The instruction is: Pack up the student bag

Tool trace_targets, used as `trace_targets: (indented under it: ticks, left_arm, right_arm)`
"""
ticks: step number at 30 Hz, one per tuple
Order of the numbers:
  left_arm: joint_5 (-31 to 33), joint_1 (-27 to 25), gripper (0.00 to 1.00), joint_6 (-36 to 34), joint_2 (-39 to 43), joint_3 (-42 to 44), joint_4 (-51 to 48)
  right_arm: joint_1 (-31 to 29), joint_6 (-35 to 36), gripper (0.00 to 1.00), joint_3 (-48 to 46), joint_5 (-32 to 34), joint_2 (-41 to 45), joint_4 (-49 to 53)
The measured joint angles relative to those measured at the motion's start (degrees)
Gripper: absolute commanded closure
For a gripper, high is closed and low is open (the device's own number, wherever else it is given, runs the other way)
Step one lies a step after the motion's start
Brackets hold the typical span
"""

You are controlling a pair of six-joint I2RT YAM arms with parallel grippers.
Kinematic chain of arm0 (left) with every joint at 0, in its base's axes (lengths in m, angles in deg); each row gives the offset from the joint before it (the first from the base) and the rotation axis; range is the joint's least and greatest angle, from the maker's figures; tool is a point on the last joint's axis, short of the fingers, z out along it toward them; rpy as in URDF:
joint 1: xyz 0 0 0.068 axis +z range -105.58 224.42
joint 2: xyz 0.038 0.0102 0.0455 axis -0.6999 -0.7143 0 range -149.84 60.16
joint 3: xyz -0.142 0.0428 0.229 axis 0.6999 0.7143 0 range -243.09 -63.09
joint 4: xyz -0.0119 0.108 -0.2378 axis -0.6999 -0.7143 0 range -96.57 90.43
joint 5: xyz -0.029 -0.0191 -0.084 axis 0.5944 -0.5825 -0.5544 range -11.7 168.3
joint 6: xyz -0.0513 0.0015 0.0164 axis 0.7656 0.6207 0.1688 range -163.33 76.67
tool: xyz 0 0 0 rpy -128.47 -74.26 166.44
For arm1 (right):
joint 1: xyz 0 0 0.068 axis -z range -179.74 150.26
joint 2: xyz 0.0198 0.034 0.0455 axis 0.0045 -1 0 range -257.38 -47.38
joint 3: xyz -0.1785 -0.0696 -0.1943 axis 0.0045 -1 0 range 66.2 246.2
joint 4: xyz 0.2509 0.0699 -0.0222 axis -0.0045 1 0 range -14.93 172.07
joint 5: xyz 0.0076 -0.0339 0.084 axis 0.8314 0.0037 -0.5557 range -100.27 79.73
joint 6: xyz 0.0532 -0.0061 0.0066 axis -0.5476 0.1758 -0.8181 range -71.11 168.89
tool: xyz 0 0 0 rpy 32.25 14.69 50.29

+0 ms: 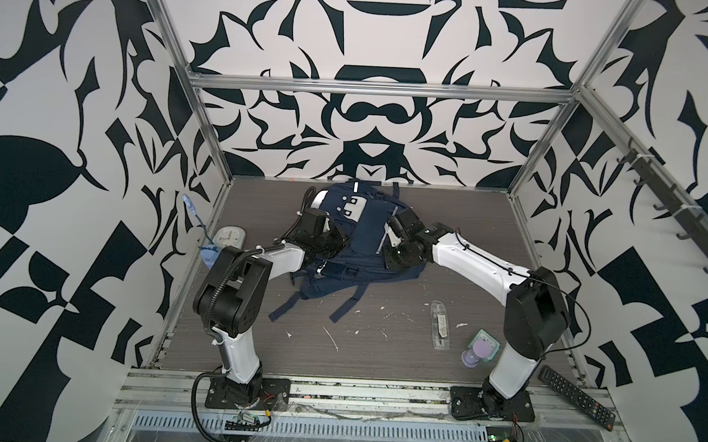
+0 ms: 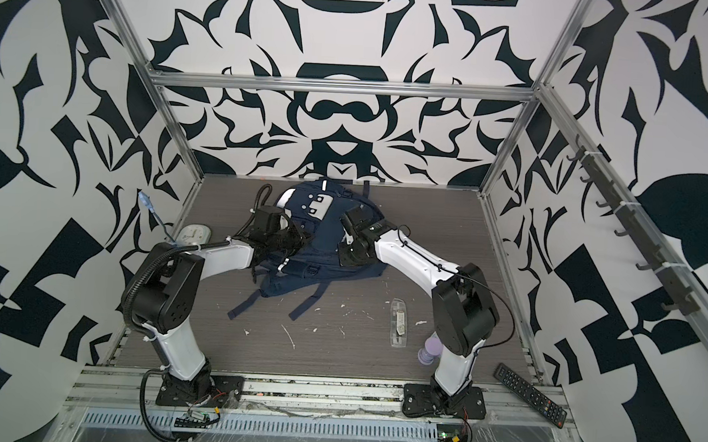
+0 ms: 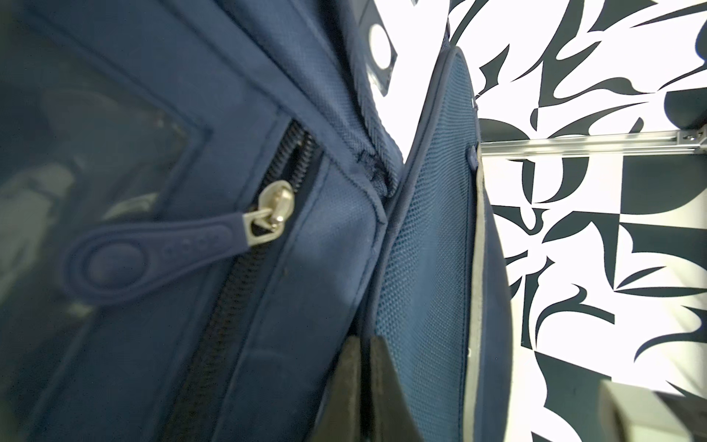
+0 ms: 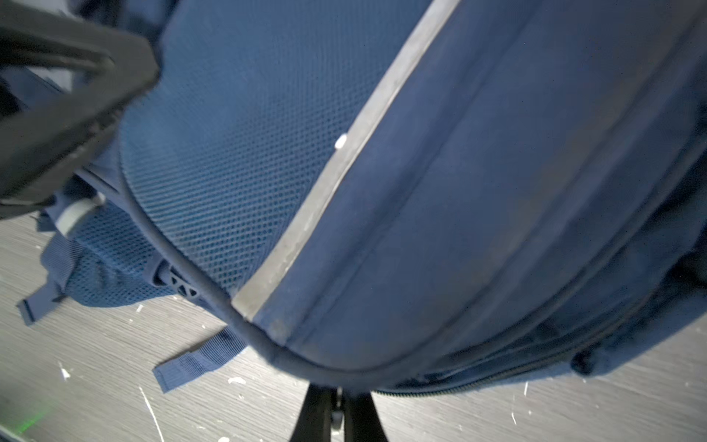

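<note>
The student bag (image 1: 364,235) (image 2: 322,233), navy with a white-grey dotted patch, lies at the back middle of the table in both top views. Its straps trail toward the front. My left gripper (image 3: 365,344) is shut on the edge of its mesh-lined flap (image 3: 424,248) and holds the flap up. Beside it an inner pocket shows a zip with a blue rubber pull (image 3: 153,256). My right gripper (image 4: 336,398) is shut on the bag's lower rim (image 4: 306,363), with a small silver piece between the fingers. In both top views the fingertips are hidden against the fabric.
A clear pencil case (image 1: 439,324), a purple bottle (image 1: 475,355) and a teal box (image 1: 484,342) lie front right near the right arm's base. A black remote (image 1: 576,396) rests on the front rail. A white clock (image 1: 230,237) sits by the left wall.
</note>
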Motion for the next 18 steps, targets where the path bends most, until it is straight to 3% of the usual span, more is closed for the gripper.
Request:
trace_targets:
  ticks: [12, 18]
  left_arm:
    - [3.43, -2.25, 1.0, 3.5, 0.0, 0.0, 2.32]
    - [4.33, -2.4, 1.0, 3.96, 0.0, 0.42, 3.26]
  right_arm:
    - [-1.86, -3.74, 1.0, -2.08, -3.19, -2.49, -3.19]
    - [-2.8, -6.25, 1.0, 1.49, -4.79, -7.02, -4.33]
